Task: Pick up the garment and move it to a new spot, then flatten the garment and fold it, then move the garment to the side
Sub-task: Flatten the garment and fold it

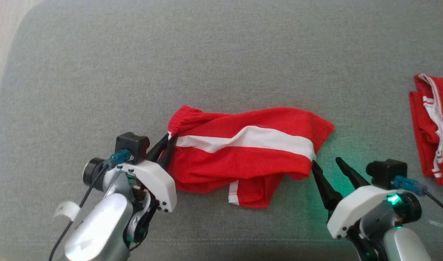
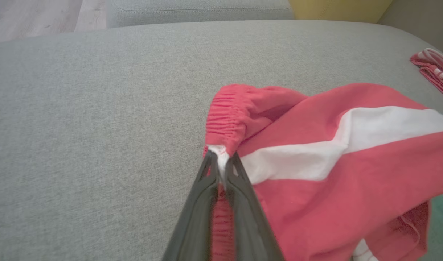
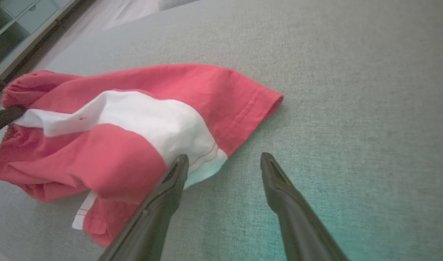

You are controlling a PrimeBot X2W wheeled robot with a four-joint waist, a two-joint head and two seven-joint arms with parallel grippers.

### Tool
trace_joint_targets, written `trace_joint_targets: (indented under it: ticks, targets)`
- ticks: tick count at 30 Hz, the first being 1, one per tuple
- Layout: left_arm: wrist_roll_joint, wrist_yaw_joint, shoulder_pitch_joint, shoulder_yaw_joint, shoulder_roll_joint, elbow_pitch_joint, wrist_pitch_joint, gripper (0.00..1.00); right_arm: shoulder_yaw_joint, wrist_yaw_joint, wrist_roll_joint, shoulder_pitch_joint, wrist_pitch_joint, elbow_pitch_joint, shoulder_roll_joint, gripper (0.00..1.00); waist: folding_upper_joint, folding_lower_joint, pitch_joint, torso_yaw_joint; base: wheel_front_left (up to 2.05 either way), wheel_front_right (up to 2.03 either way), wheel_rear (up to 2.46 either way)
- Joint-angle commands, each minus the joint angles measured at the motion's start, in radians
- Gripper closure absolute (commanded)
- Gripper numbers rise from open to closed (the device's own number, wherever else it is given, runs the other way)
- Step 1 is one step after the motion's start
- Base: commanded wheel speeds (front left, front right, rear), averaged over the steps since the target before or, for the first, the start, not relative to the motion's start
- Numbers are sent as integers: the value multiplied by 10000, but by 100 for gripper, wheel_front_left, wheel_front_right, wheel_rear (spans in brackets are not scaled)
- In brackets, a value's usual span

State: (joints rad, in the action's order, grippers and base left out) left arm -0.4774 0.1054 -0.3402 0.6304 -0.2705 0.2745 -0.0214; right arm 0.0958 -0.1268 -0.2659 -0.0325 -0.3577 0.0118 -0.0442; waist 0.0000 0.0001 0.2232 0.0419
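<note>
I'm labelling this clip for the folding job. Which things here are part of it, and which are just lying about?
In the job:
- shorts, red with a white stripe
- left gripper, shut on their waistband
- right gripper, open at their hem

Lying about:
- second garment, red and white, far right, apart from the shorts
- cushion, grey, under everything

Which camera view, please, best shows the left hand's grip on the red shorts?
The left wrist view: close up, the left hand is shut on the waistband of the shorts. The head view shows that pinch smaller, from above; the right wrist view catches its dark fingers at the left edge.
</note>
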Motion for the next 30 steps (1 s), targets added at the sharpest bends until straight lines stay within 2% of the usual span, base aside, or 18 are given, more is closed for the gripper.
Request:
trace_joint_targets:
  ticks: [1, 8, 17, 18, 19, 20, 30]
  targets:
    - [68, -17, -492, -363, -134, -333, 139, 100, 335, -39, -45, 468, -5, 53, -62, 0, 0, -1, 144, 84, 0, 0, 0]
    - [110, -52, -682, -307, -123, -404, 273, 100, 601, -39, -161, 1094, 229, -964, -61, 0, 0, -1, 526, 283, 0, 0, 0]
    - [104, -43, -734, -268, -167, -470, 351, 100, 730, -39, -22, 1287, 900, -1020, -61, 0, 0, -1, 650, 355, 0, 0, 0]
    - [94, -42, -727, -260, -167, -471, 352, 100, 725, -39, 53, 1286, 992, -957, -61, 11, 0, -1, 639, 357, 0, 0, 0]
    - [86, -37, -720, -257, -172, -471, 356, 100, 696, -39, 141, 1266, 1060, -897, -61, 47, 0, -1, 626, 350, 0, 0, 0]
    - [76, -30, -710, -256, -176, -473, 361, 100, 662, -39, 279, 1229, 1089, -834, -61, 100, 0, -1, 613, 341, 0, 0, 0]
    - [54, 181, -509, -398, -296, -572, 790, 100, -19, -39, 1211, 553, 1396, 463, -79, 100, 0, -1, 172, 210, 0, 0, 0]
